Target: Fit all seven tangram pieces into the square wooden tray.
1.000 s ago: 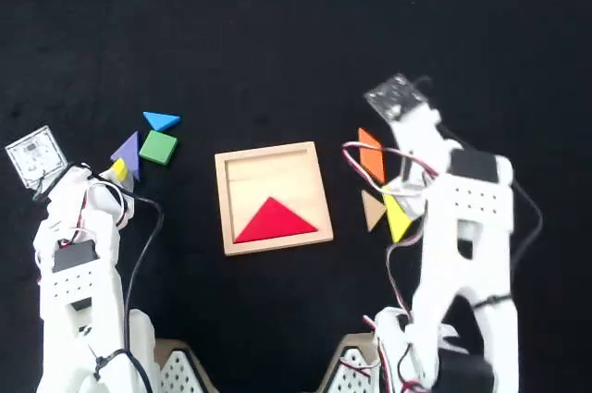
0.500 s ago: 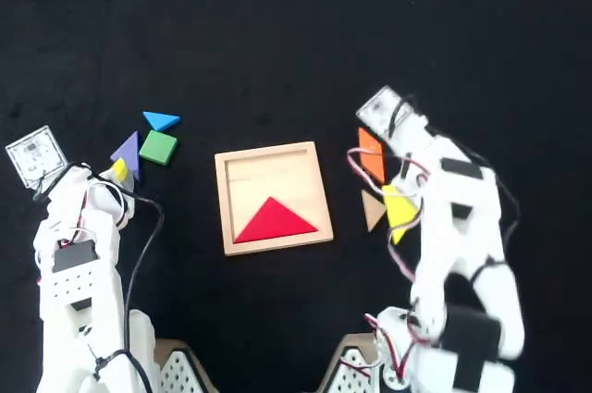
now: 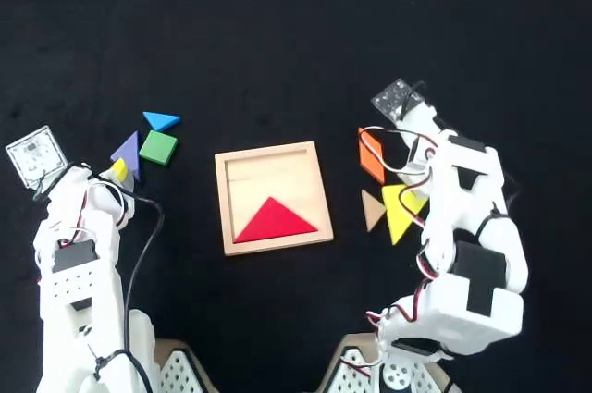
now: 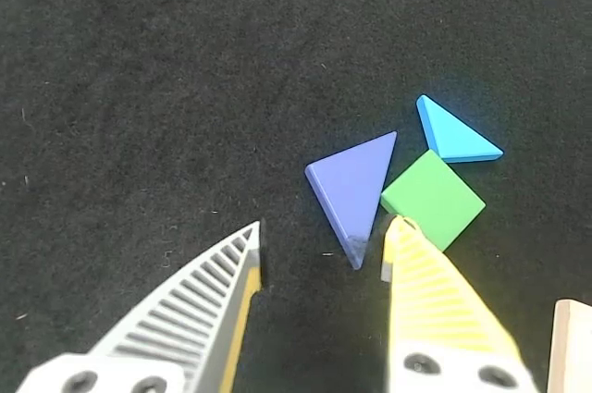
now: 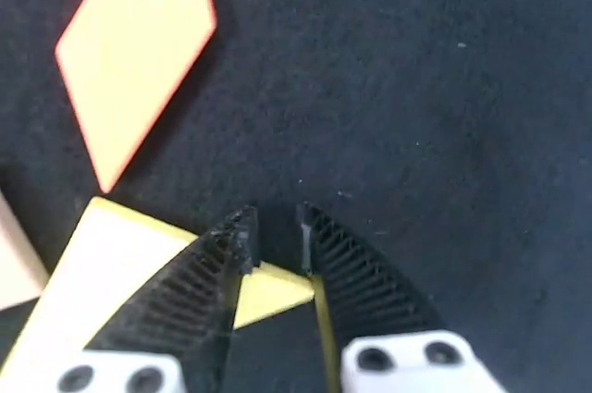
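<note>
The square wooden tray lies mid-table with a red triangle in its near half. To its right are an orange parallelogram, a small tan triangle and a yellow triangle. My right gripper hangs over one corner of the yellow triangle, its fingers almost together and empty, with the orange parallelogram beyond. My left gripper stands open just short of the purple triangle, the green square and the blue triangle.
A black cloth covers the table. The right arm stands over the cloth just right of the yellow triangle. A corner of the tray shows in the left wrist view. The far end of the table is open cloth.
The right arm's gripper came down low and shifted a little across the table. More of the yellow triangle shows now. The left arm has kept still.
</note>
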Action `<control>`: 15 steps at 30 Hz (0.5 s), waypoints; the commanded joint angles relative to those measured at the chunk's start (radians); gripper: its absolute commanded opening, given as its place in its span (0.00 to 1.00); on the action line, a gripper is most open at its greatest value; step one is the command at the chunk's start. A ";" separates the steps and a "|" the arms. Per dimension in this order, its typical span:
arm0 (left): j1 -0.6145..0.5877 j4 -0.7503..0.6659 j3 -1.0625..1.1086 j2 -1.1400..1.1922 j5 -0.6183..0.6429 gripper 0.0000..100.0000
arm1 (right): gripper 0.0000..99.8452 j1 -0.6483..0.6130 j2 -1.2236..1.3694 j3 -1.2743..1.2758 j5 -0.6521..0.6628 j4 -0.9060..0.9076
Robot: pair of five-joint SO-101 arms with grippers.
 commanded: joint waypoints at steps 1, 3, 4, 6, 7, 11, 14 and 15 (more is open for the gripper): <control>0.013 -0.021 -0.039 0.002 -0.005 0.22 | 0.09 0.025 0.004 -0.048 0.058 -0.020; 0.013 -0.021 -0.033 0.002 -0.005 0.22 | 0.09 0.038 0.005 -0.045 0.063 -0.012; 0.013 -0.023 -0.031 0.002 -0.005 0.22 | 0.09 0.048 0.002 -0.042 0.063 -0.009; 0.013 -0.023 -0.031 0.002 -0.005 0.22 | 0.09 0.081 0.002 -0.044 0.087 0.031; 0.013 -0.023 -0.030 0.002 -0.005 0.22 | 0.09 0.095 0.002 -0.044 0.132 0.061; 0.013 -0.023 -0.030 0.002 -0.005 0.22 | 0.09 0.152 0.002 -0.042 0.368 0.239; 0.013 -0.023 -0.030 0.002 -0.005 0.22 | 0.08 0.184 0.001 -0.044 0.486 0.362; 0.013 -0.023 -0.030 0.002 -0.005 0.22 | 0.07 0.192 -0.002 -0.044 0.519 0.397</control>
